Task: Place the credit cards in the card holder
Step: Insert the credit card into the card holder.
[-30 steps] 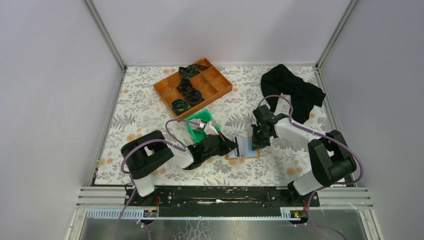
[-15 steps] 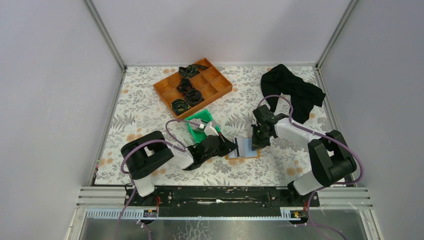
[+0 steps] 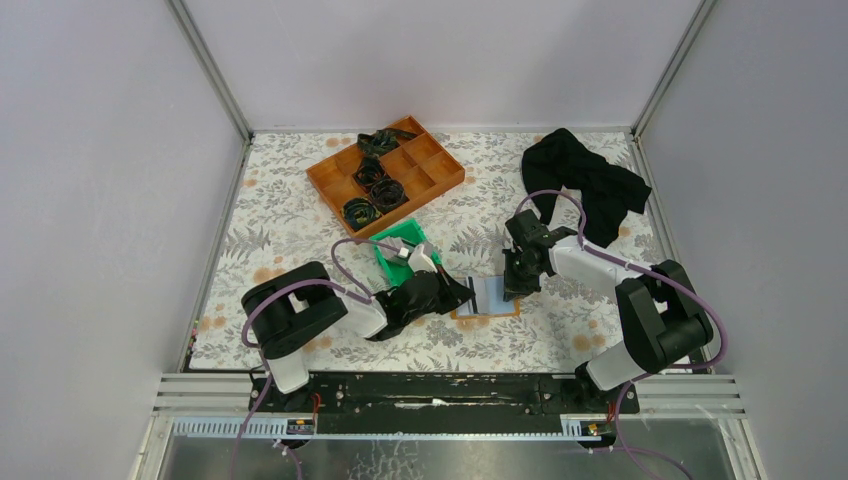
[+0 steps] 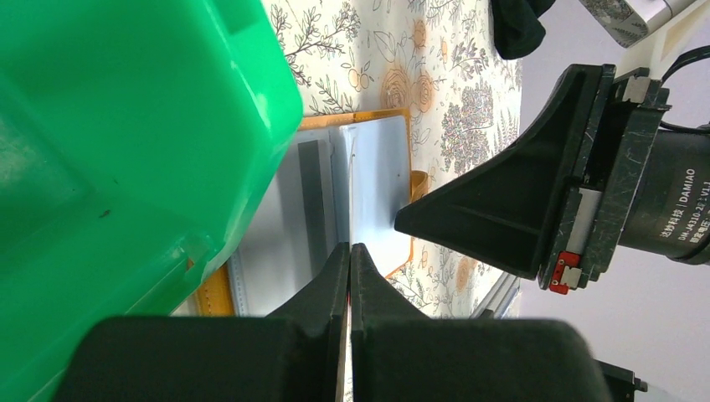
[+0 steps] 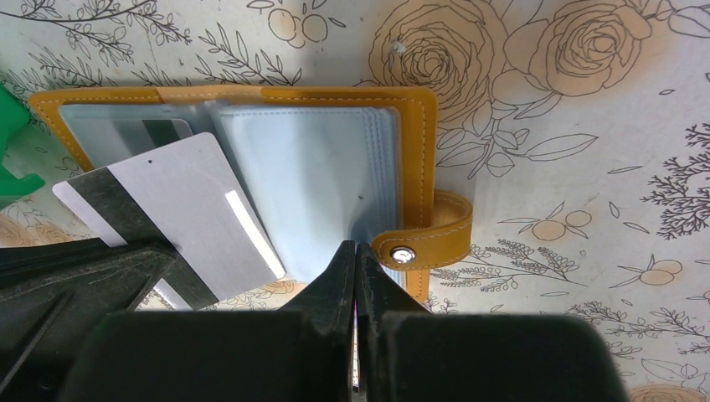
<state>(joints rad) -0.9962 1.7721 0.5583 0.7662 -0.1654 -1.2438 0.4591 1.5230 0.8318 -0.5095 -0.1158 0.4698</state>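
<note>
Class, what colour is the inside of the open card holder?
Pale blue-grey inside the card holder; clearest in the right wrist view.

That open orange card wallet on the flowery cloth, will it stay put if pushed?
Probably not by itself: the open orange leather-like card wallet looks thin, light and lies flat, so it would likely slide. Its pale blue plastic sleeves look floppy and may buckle. The shut right end effector seems to press on them, which should pin it.
</note>
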